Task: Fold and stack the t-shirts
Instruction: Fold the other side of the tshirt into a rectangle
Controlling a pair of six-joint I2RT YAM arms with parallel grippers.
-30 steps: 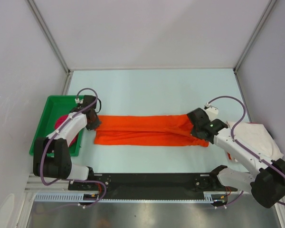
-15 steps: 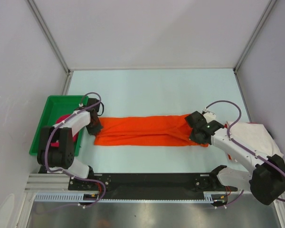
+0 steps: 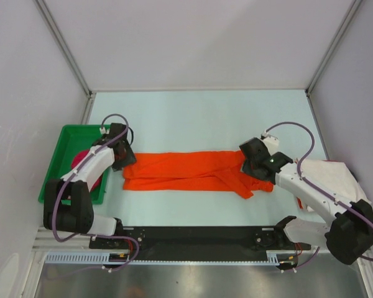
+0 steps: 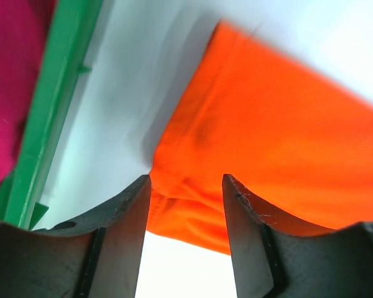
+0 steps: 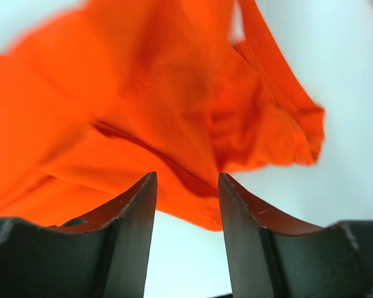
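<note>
While both arms reach over it in the overhead view, the orange t-shirt lies on the bench as a long band running left to right. The left tool is at its left end and the right tool at its bunched right end. The green tray with the magenta t-shirt crowds the left, the off-white t-shirt the right, and bare bench lies beyond. From the left wrist, the jaws stand spread and empty over the shirt's corner, tray wall close beside. From the right wrist, the jaws are likewise spread, gripping nothing, above rumpled cloth. Either end is within reach, I'd judge.
</note>
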